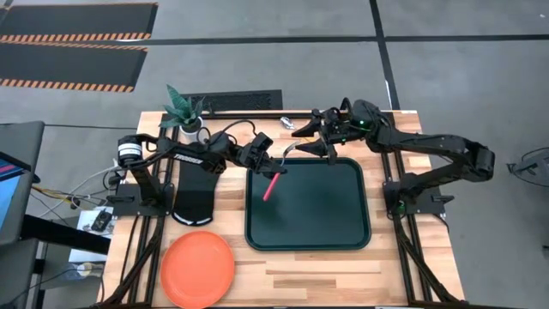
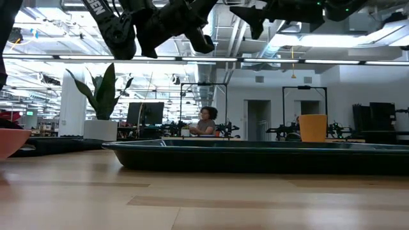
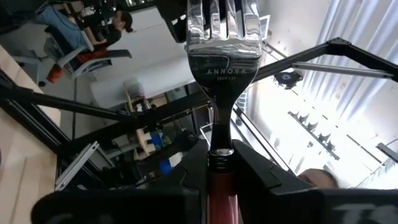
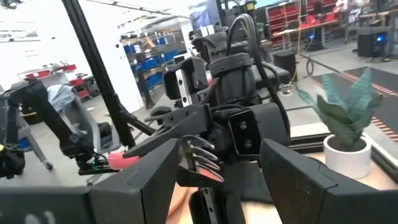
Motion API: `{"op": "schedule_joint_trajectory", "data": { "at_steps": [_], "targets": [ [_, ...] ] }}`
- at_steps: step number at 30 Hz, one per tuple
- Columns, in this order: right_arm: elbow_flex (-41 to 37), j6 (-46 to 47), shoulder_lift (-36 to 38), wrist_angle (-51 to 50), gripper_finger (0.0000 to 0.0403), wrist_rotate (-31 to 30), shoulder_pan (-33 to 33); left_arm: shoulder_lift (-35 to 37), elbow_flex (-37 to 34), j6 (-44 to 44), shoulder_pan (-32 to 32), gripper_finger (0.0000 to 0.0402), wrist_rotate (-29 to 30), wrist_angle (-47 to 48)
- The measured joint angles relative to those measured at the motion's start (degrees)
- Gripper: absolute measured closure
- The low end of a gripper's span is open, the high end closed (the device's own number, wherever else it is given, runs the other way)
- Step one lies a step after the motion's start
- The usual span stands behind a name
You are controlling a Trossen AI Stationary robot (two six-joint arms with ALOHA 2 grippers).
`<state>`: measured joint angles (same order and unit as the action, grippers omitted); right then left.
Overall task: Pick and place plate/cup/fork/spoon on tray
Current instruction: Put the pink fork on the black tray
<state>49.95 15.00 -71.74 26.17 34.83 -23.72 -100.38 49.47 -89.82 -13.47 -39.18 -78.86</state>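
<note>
fork (image 1: pixel 272 186): clamped by handle in left claw (image 1: pixel 276 169), above tray (image 1: pixel 352 225) 10 o'clock corner
right claw (image 1: pixel 319 146): apart, empty
remaining: plate (image 1: pixel 198 269) on bench (image 1: pixel 326 275), cup (image 2: pixel 313 128)

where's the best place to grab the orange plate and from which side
Grip the plate by its rim, coming straight down with one finger inside the edge and one outside. It lies flat on the table and looks too wide to span. The rim facing the tray seems handiest. The left gripper is nearest but holds the fork.
</note>
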Motion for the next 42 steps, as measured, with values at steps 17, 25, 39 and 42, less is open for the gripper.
{"op": "schedule_joint_trajectory", "data": {
  "at_steps": [17,25,39,42],
  "targets": [
    [0.1,-0.8,-0.2,0.2,0.0388,2.3,0.5,0.0,0.0,0.2,0.0,0.0355,-0.6,0.7],
    [0.1,2.7,0.9,-4.5,0.0398,2.3,0.3,0.0,0.0,4.8,0.0,0.0340,0.5,9.2],
    [0.1,3.3,6.2,-31.3,0.0401,0.3,0.3,0.0,0.0,18.1,-0.2,0.0226,5.9,29.9],
    [0.1,3.6,4.0,-32.2,0.0401,-0.9,1.0,0.0,0.0,20.6,-0.2,0.0222,9.6,30.7]
  ]
}}
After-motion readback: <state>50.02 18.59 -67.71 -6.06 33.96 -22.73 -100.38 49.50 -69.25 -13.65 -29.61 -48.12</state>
